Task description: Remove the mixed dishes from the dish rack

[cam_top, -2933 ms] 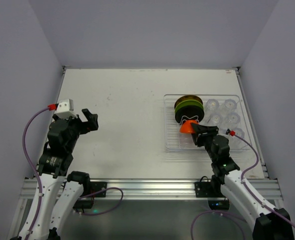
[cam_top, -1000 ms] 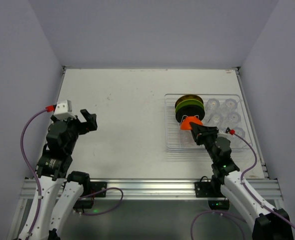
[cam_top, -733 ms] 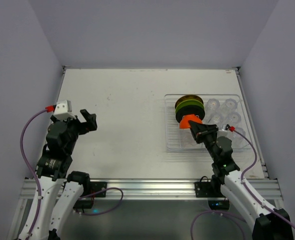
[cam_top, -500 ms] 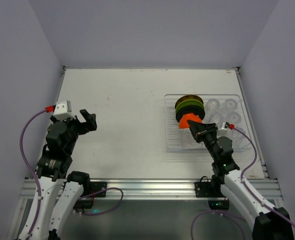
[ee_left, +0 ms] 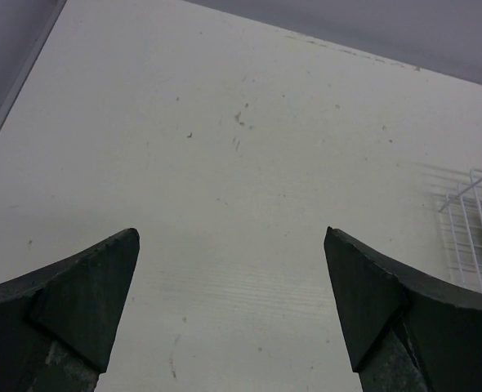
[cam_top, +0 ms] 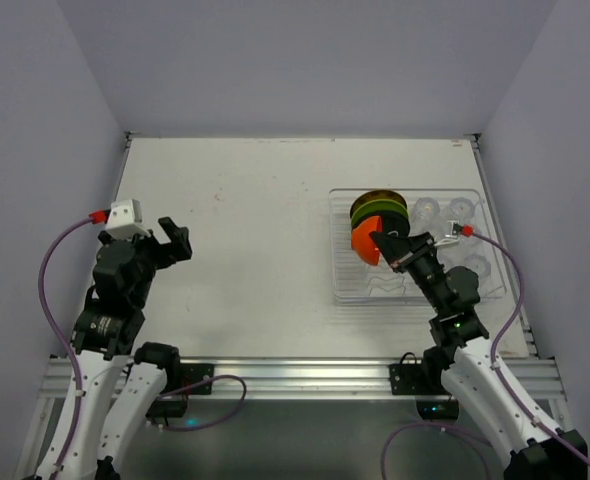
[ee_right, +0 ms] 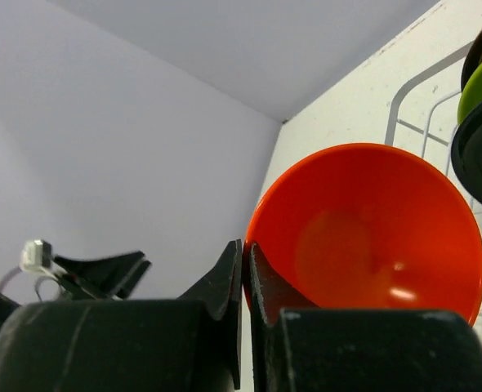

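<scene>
My right gripper (cam_top: 383,240) is shut on the rim of the orange-red bowl (cam_top: 364,236), held lifted above the left part of the clear dish rack (cam_top: 407,294). In the right wrist view the bowl (ee_right: 372,229) fills the middle, its rim pinched between my fingers (ee_right: 246,269). The upright plates (cam_top: 377,208), yellow-brown, lime green and black, stand in the rack behind the bowl. Several clear cups (cam_top: 445,212) sit in the rack's right part. My left gripper (cam_top: 176,240) is open and empty over the bare table (ee_left: 233,163) at the left.
The rack's white wire dividers (ee_left: 474,237) show at the right edge of the left wrist view. Grey walls enclose the table on three sides. The right arm's cable with a red connector (cam_top: 467,231) hangs over the cups.
My right gripper has raised the bowl up out of the rack and tipped it on edge, moving it slightly back and left. The left arm has stayed still.
</scene>
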Motion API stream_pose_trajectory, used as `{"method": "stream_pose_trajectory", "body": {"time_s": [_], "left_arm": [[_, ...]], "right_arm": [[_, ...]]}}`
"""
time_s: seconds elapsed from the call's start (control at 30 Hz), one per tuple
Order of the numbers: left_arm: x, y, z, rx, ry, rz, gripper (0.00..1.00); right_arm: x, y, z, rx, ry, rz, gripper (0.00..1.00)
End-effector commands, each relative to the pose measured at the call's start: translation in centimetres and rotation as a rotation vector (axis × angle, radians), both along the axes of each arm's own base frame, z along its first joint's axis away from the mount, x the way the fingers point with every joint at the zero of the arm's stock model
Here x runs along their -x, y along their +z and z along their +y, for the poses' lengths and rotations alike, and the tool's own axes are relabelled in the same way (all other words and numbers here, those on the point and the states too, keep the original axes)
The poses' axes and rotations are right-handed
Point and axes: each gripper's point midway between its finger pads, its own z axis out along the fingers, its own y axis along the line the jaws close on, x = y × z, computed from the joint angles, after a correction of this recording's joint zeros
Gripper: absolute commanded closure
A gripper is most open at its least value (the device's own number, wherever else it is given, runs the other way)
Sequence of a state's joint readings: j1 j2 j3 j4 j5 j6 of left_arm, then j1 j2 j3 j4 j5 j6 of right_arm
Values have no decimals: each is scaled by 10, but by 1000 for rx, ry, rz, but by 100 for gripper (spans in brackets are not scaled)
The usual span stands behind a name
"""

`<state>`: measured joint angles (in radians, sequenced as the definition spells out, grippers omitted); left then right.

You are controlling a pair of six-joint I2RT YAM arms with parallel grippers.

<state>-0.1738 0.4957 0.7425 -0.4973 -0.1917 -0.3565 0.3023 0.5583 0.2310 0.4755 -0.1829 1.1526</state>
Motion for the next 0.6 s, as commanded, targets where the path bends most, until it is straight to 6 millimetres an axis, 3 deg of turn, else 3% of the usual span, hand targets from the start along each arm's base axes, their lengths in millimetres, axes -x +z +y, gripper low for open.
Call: {"method": "stream_pose_trajectory", "body": {"time_s": [0.0, 0.1, 0.23, 0.37, 0.5, 0.57], "left_arm": [[-3, 22, 2, 4, 22, -15, 0], [-6, 29, -6, 31, -10, -19, 0], [-8, 61, -25, 92, -103, -68, 0], [-18, 79, -41, 115, -173, -61, 0], [-36, 82, -71, 145, -314, 4, 0], [-51, 68, -90, 160, -388, 84, 0]], "right_arm": [[10, 32, 7, 189, 48, -183, 100], [6, 28, 1, 286, 15, -182, 100], [7, 28, 6, 378, 55, -197, 100], [11, 34, 12, 459, 97, -248, 100], [16, 29, 22, 616, 154, -251, 100], [21, 28, 30, 682, 170, -280, 100]]}}
